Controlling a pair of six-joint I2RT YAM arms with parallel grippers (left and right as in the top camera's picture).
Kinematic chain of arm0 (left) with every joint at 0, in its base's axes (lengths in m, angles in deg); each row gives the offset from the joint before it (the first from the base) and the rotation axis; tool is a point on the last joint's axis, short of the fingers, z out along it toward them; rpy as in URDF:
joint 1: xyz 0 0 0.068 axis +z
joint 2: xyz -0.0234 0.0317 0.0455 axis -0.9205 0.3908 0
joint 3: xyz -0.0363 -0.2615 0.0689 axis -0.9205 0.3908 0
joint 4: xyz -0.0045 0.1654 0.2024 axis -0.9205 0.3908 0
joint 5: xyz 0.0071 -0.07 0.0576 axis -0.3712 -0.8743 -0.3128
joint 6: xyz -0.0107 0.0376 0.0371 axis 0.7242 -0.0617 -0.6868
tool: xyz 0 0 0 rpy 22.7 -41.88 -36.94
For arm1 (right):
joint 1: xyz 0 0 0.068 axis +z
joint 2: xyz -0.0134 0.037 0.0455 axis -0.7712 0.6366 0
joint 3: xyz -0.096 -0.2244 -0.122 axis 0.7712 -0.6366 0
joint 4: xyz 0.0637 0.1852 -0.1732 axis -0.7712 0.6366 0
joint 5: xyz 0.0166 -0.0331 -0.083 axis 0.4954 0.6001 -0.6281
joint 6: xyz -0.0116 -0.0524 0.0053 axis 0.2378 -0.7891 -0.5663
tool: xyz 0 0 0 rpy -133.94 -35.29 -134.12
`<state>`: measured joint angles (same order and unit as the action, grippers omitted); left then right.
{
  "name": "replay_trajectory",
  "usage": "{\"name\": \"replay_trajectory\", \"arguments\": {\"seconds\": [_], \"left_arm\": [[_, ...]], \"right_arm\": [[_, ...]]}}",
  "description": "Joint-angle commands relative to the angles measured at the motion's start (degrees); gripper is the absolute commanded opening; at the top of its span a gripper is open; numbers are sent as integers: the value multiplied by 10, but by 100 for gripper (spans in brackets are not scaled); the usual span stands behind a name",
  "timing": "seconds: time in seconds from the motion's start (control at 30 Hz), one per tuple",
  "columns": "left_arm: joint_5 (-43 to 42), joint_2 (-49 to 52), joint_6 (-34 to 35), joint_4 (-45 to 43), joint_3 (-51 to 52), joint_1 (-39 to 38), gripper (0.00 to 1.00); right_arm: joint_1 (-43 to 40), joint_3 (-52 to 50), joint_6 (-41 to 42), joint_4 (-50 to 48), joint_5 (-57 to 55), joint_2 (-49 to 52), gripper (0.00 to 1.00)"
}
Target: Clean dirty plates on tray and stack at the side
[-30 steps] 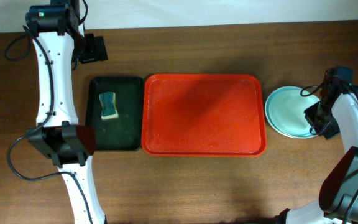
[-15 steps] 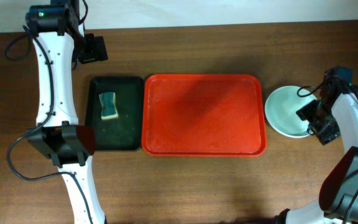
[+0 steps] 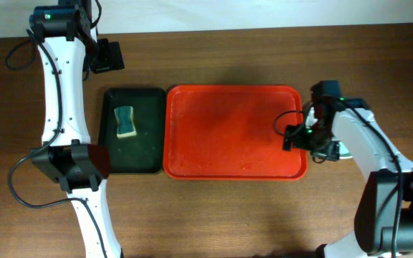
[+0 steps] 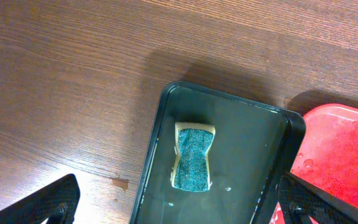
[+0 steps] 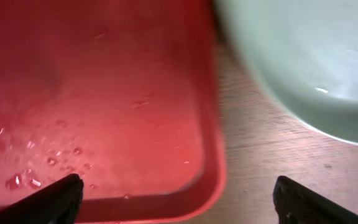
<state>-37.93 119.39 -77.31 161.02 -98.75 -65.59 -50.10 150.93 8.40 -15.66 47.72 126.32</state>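
Your right pincer (image 5: 176, 198) is hanging with its jaws spread wide and is gripping nothing; its two fingertips are showing at the bottom corners of the right wrist view. It is hovering over the right edge of the red tray (image 3: 228, 129), with one finger sitting above the tray's floor and the other above the wooden counter (image 3: 228, 215) beside it. Small water droplets are glistening on that corner of the tray.

The pale mint plate (image 5: 303, 62) is resting on the counter just beside the tray's right rim, with a strip of bare wood separating the two. From overhead the right arm (image 3: 368, 147) is covering it almost entirely, so you cannot tell whether other plates are lying under it.

Your left pincer (image 4: 179, 204) is likewise standing wide and holding nothing, hovering above the counter near the far end of the black tray (image 3: 145, 147). That tray is lying right beside the red tray's left rim, and a sponge (image 3: 125, 122) with a teal scouring face is lying flat inside it, toward its far left part.
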Motion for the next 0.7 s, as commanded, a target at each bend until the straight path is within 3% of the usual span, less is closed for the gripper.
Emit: {"name": "replay_trajectory", "arguments": {"seconds": [0.0, 0.03, 0.07, 0.1, 0.4, 0.43, 0.47, 0.67], "left_arm": [[-4, -2, 2, 1, -4, -3, 99], [-4, -2, 2, 1, -4, -3, 99], [-4, -2, 2, 1, -4, -2, 99], [-4, -2, 2, 1, -4, -2, 99], [-4, -2, 2, 1, -4, -2, 99], [-4, -2, 2, 1, -4, -2, 99], [-4, -2, 2, 1, -4, -2, 99], [-4, -2, 2, 1, -4, -2, 100]], "right_arm": [[53, -5, -28, 2, 3, -1, 86], [67, -5, -44, 2, 0, -1, 76], [81, -5, -60, 4, -6, -1, 15], [90, -5, -70, 14, -12, -1, 4], [97, 8, -69, 87, 40, -107, 4], [98, 8, -69, 98, 44, -127, 8], [98, 8, -69, 112, 56, -141, 98], [98, 8, -69, 109, 57, -148, 98]]}}
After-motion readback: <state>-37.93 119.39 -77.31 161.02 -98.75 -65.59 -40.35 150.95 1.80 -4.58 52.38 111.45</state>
